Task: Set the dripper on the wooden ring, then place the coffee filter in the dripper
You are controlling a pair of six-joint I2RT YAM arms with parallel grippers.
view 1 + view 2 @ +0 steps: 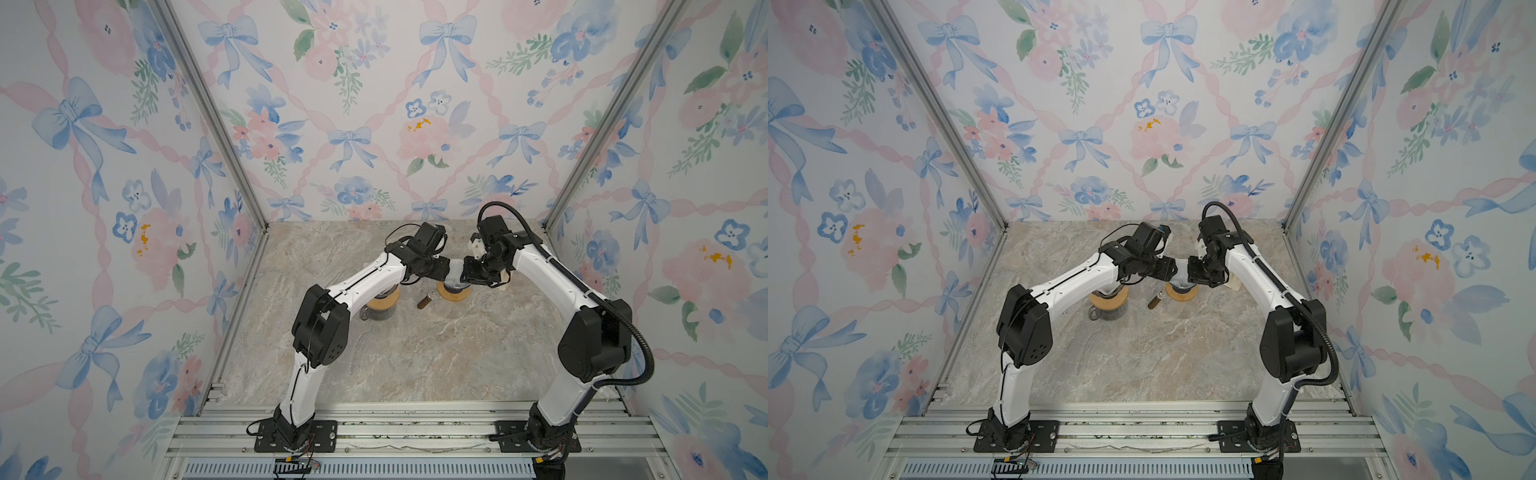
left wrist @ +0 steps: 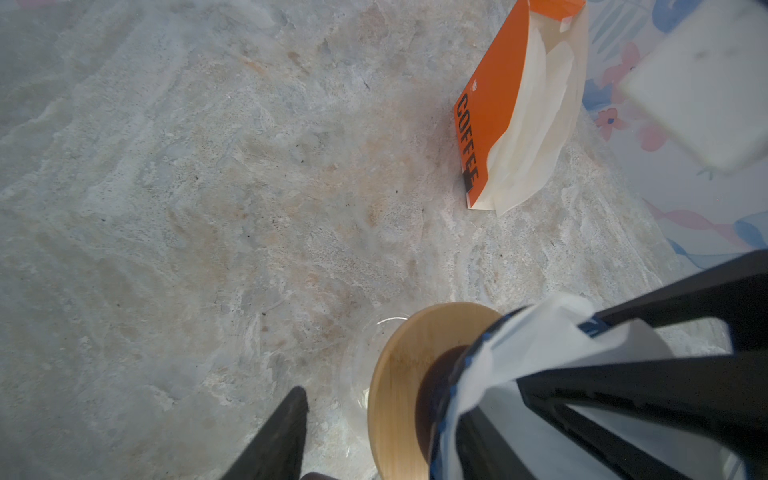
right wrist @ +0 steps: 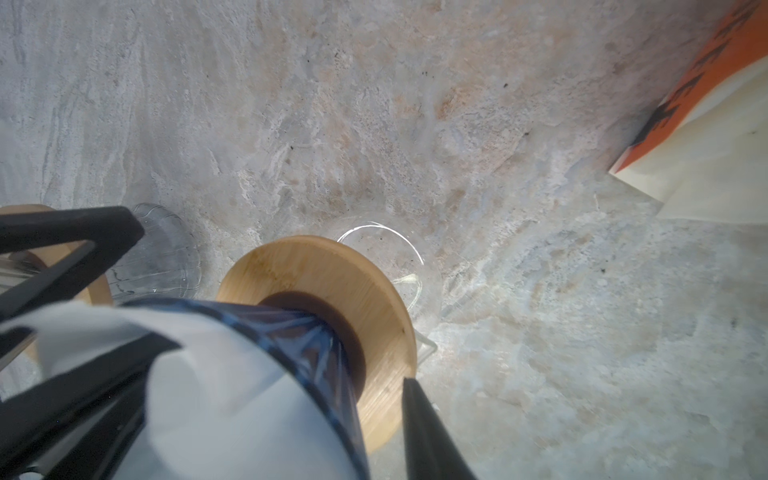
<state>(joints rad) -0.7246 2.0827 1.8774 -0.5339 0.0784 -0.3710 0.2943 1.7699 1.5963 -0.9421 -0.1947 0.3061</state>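
Plainly, the coffee filter (image 3: 216, 399) is already inside the dripper (image 3: 299, 332). Its white paper rises above the blue glass rim and is crumpled on one side rather than lying flat to the cone, so I judge it not fully seated. The dripper stands upright on its wooden collar (image 3: 332, 282) over a glass carafe (image 3: 386, 249), which gives a steady base while the paper is worked. The right gripper (image 3: 291, 363) straddles the dripper wall, one finger inside the paper and the other outside by the collar. Its jaws are part-way apart and pinch nothing, likely set this way to smooth paper against glass without dragging it out. The left gripper (image 2: 411, 388) comes at the dripper from the opposite side in the same arrangement, jaws moderately wide, outer finger clear of the wall, holding nothing. It is probably there to spread the far fold. In both top views the two meet right over the dripper and hide most of it. Just beside the dripper, toward the left arm, a small brown cylinder (image 1: 426, 301) lies on the table (image 1: 415, 357). Past that is a second dripper set (image 1: 380, 301), untouched beneath the left arm. Right of the dripper, behind the right gripper, sits an orange packet (image 2: 494, 108) of spare filters, mouth open and well apart from the work. Risk: the thin paper may lift with a finger when it leaves.
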